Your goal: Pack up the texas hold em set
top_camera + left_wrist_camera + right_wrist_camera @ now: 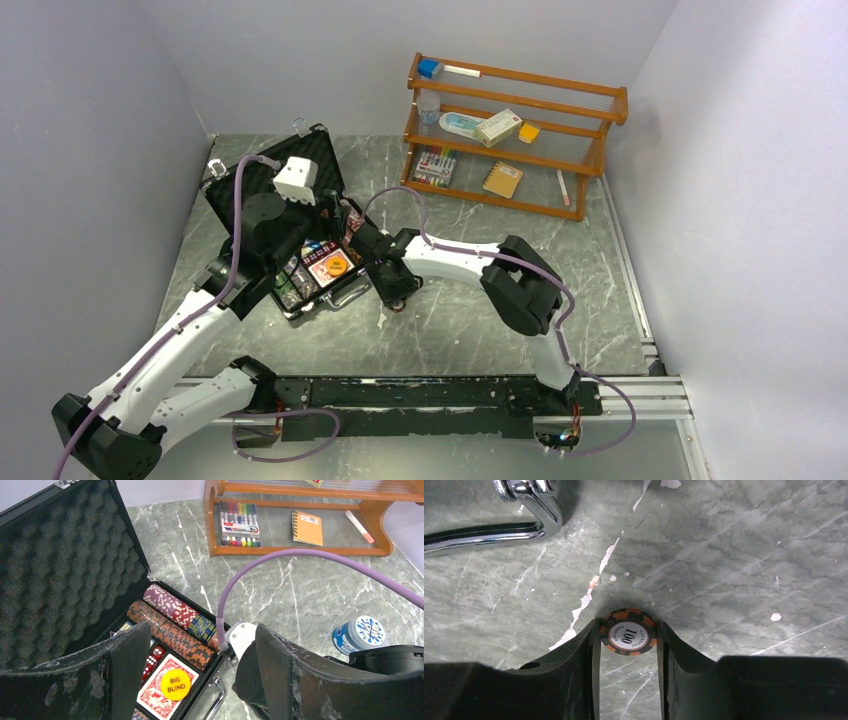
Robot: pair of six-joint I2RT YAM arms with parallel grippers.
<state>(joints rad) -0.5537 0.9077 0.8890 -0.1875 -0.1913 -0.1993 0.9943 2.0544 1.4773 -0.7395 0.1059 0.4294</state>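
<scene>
Poker chip (628, 638) marked 100, on the marbled grey-green tabletop (734, 550) just beside the handle (531, 515) of the open case (50, 570), is clamped edgewise by the right pincer (629, 628). The left pincer (197, 635) is held spread apart above the case. Collection of a stray chip is judged to be in hand; lifting it into the case's chip rows (175, 612) is called for next. Pale walls (100, 100) and a wooden shelf (515, 140) stand beyond the case.

Case (325, 165) with raised lid blocks the left side; shelf (560, 85) fills the far right corner. Chip stacks lie in the case. Right side lies open.
</scene>
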